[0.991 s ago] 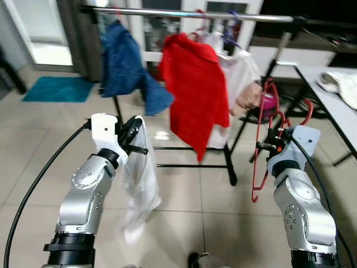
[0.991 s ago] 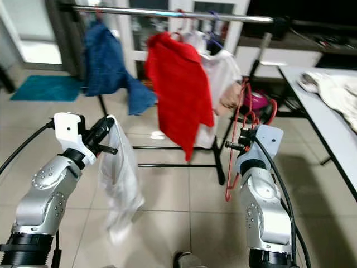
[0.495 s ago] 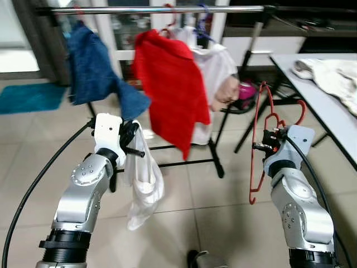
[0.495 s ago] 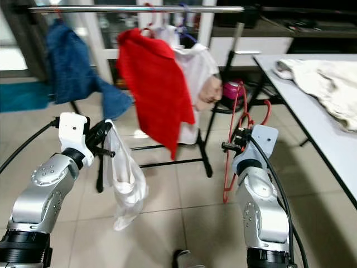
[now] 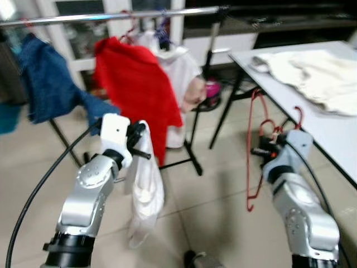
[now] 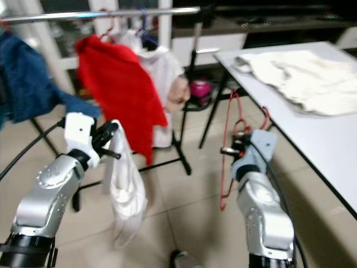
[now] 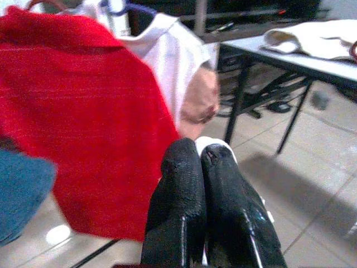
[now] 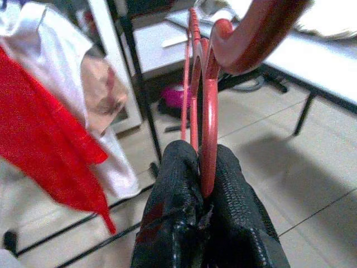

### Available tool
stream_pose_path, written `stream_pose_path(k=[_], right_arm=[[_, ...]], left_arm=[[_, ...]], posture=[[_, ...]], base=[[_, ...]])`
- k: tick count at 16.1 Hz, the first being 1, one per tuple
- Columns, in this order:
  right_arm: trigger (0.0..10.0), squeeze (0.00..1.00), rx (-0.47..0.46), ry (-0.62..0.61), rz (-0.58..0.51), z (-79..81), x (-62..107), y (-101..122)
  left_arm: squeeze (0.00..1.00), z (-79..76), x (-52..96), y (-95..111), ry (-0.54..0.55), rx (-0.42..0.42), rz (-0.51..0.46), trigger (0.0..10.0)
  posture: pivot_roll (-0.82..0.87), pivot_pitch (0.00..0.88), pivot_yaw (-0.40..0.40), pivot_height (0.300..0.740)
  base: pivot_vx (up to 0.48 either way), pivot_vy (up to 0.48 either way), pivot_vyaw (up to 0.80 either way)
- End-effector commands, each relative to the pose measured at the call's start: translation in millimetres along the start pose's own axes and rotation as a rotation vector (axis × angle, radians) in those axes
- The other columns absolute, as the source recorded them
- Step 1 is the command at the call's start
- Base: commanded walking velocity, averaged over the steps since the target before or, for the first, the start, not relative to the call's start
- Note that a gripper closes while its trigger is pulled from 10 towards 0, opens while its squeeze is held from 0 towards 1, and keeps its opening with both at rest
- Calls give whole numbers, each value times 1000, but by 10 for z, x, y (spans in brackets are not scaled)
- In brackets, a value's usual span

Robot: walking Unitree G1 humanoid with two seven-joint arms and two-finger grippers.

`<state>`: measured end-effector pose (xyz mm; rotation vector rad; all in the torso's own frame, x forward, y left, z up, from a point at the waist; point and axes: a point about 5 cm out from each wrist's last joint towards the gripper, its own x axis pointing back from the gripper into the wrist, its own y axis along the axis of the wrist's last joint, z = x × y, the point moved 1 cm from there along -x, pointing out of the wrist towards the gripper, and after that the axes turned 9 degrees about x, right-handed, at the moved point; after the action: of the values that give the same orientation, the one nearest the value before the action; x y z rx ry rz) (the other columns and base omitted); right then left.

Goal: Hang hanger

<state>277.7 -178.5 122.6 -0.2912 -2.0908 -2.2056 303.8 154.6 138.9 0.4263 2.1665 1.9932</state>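
Note:
My right gripper [image 5: 263, 149] is shut on a red plastic hanger [image 5: 254, 159], which hangs upright from it at the right, its hook [image 8: 251, 39] showing above the fingers [image 8: 178, 184]. My left gripper [image 5: 136, 137] is shut on a white garment [image 5: 144, 192] that droops below it toward the floor. The white cloth [image 7: 211, 143] peeks out beyond its closed fingers [image 7: 178, 206]. Behind stands a clothes rack with a metal rail [image 5: 111, 17] carrying a blue garment [image 5: 47, 86], a red shirt [image 5: 134, 86] and a white shirt [image 5: 178, 72] on hangers.
A white table [image 5: 312, 120] with black legs stands at the right, with a pale cloth [image 5: 309, 75] heaped on it. The rack's black legs [image 5: 192, 142] spread over the tiled floor [image 5: 212, 206]. A pink object [image 5: 211, 89] lies behind the rack.
The camera has swung right, so the rack has shifted left and the table has come nearer. Both grippers keep their holds on the garment and the hanger.

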Motion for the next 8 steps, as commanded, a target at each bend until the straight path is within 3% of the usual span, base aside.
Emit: stream_pose_path(k=[1,2,3,6,8], right_arm=[[10000,0,13,28,-18,66,-5,57],[10000,0,104,0,-53,65,-21,106],[10000,0,104,0,-53,65,-21,106],[10000,0,57,-41,-226,83,-25,329],[10000,0,91,-51,-245,86,-53,363]], left_arm=[[0,-17,-42,70,-8,-18,-25,10000],[0,-9,-81,93,-3,-23,-29,10000],[0,-9,-81,93,-3,-23,-29,10000],[0,-23,-77,99,-6,-25,-35,10000],[0,-20,-58,84,0,-25,-35,10000]], posture=[[-84,0,-2,740],[-89,0,2,740],[-89,0,2,740],[-86,0,-5,740],[-75,0,-18,740]], base=[[0,0,-800],[0,0,-800],[0,0,-800],[0,0,-792],[0,0,-781]])
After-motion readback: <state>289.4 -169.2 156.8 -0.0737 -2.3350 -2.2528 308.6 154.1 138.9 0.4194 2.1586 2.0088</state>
